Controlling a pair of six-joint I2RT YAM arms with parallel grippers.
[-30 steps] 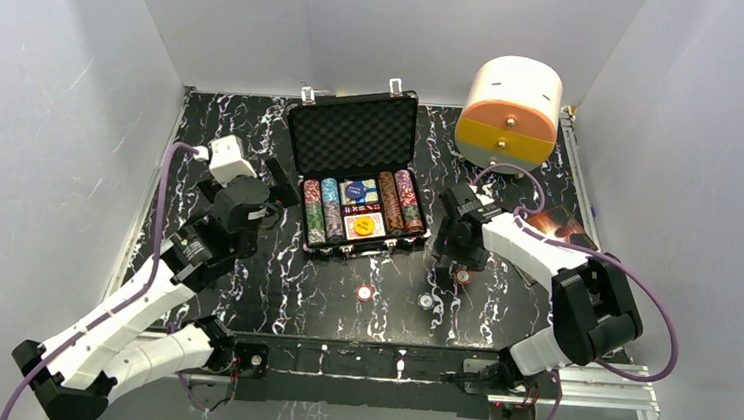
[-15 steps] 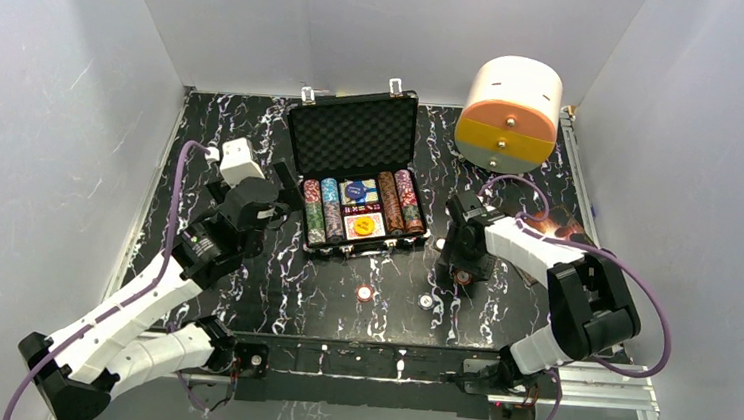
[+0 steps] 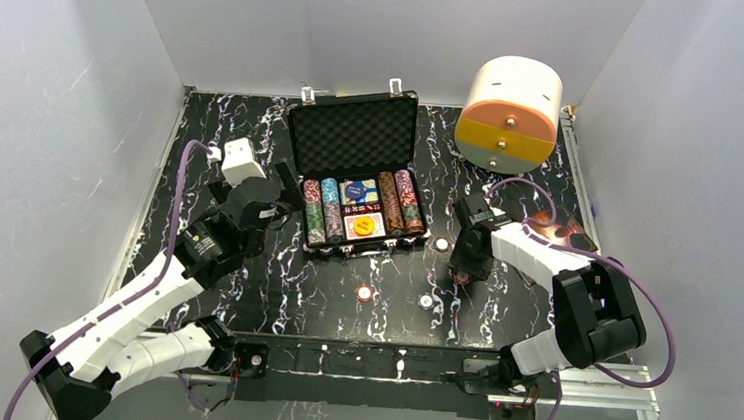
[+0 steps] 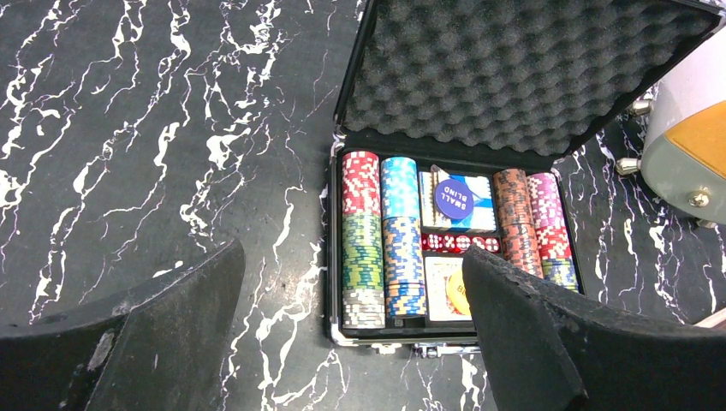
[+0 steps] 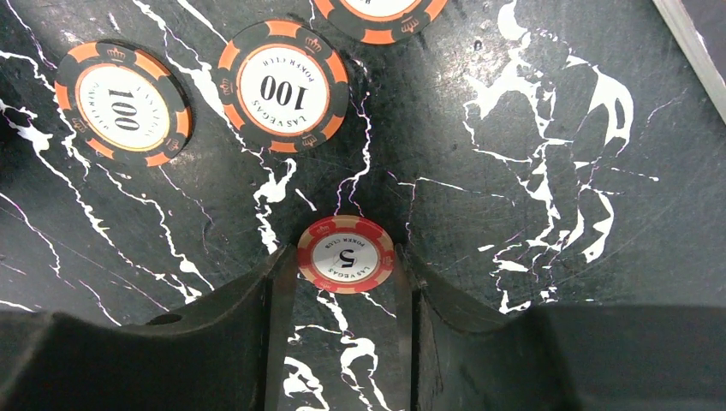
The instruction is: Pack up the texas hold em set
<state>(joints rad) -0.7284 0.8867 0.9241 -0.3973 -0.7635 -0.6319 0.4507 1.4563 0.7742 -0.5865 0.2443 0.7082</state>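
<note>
Marbled black tabletop underneath; right pincer grips red chip, flat between its jaws.

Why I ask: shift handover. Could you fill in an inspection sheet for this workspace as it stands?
Surface: black table, white veining.
Job's things: case open, with chip rows, red dice and yellow disc inside; red chip and three black-and-orange chips loose on the table.
Clutter: white-and-orange drum box at back right; book at the right edge, partly hidden.
Grippers: left gripper jaws wide open, empty, beside the case; right gripper jaws closed against the red chip's edges, chip flat on the table.
Cables: purple cables, one looping on each side, clear of the chips.
Surroundings: plain walls on three sides; metal rail at the near edge.
</note>
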